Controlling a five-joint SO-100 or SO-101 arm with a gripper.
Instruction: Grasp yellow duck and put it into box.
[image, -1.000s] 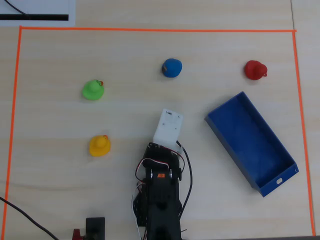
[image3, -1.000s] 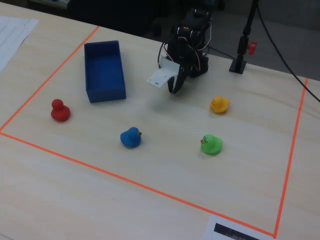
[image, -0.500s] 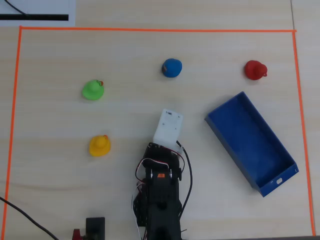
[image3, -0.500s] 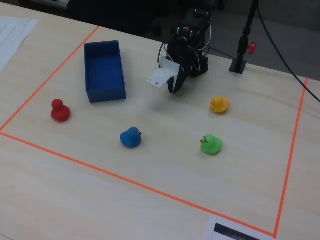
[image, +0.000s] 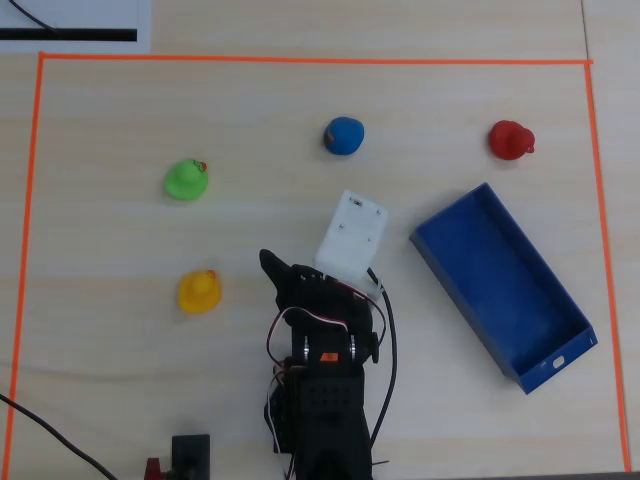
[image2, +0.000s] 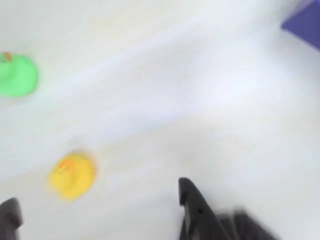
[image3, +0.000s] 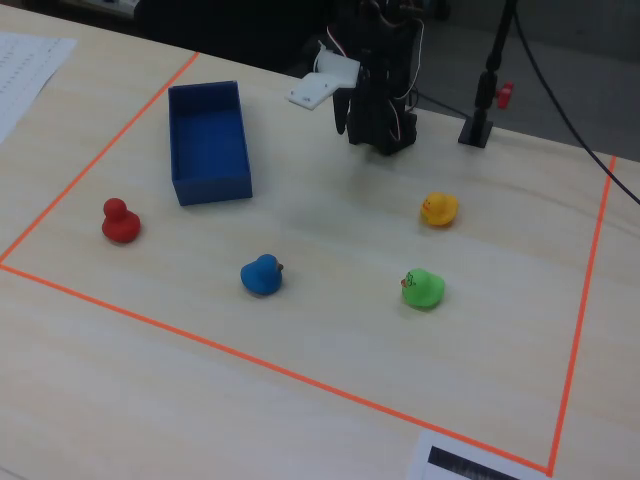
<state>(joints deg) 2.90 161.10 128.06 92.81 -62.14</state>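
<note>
The yellow duck (image: 199, 291) sits on the table at the left of the overhead view, and shows blurred at the lower left of the wrist view (image2: 71, 175). It stands right of the arm in the fixed view (image3: 438, 209). The blue box (image: 455, 222) (image3: 178, 134) lies empty at the right of the overhead view; only its corner (image2: 305, 25) shows in the wrist view. My gripper (image: 312, 228) (image3: 320, 112) (image2: 97, 195) hangs open above the table with nothing between its two black fingers. The yellow duck lies ahead of the jaws, toward the left finger in the wrist view, and apart from both.
A green duck (image: 186, 179) (image2: 17, 75), a blue duck (image: 344, 135) and a red duck (image: 511, 140) stand apart inside the orange tape border (image: 300, 60). A black stand with a red clip (image3: 487, 100) sits beside the arm. A printed sheet (image: 70, 25) lies outside the tape.
The gripper has lifted off the table and opened, one black finger swinging out toward the yellow duck's side. No duck has moved, nor has the box.
</note>
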